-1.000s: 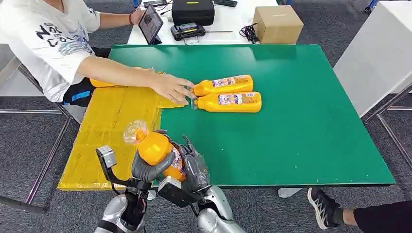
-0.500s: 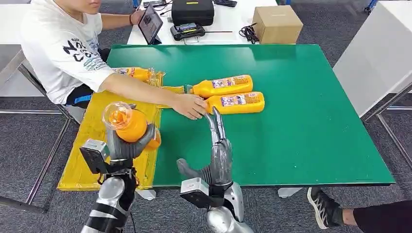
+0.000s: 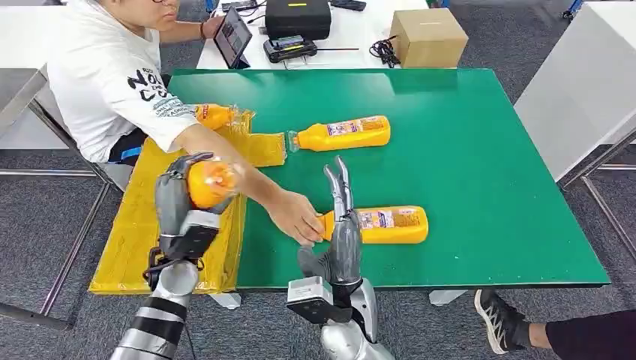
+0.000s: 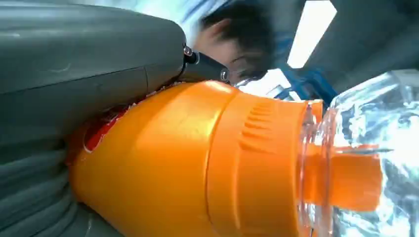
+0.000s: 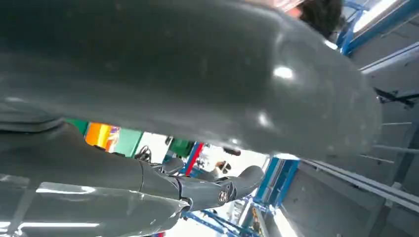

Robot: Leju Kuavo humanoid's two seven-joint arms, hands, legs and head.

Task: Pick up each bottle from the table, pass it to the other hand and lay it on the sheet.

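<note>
Lifted leftward over the sheet (image 3: pixel 135 225), the bottle (image 3: pixel 208 182) sits gripped in left-hand fingers (image 3: pixel 174 196).

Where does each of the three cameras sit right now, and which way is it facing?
Head view: high on the body, looking forward and down at the green table; both arms, left hand, right hand.
Left wrist view: behind the left hand, facing the held bottle.
Right wrist view: behind the right hand, facing up toward ceiling beams.
Shared: the held bottle appears in head and left wrist views.
</note>
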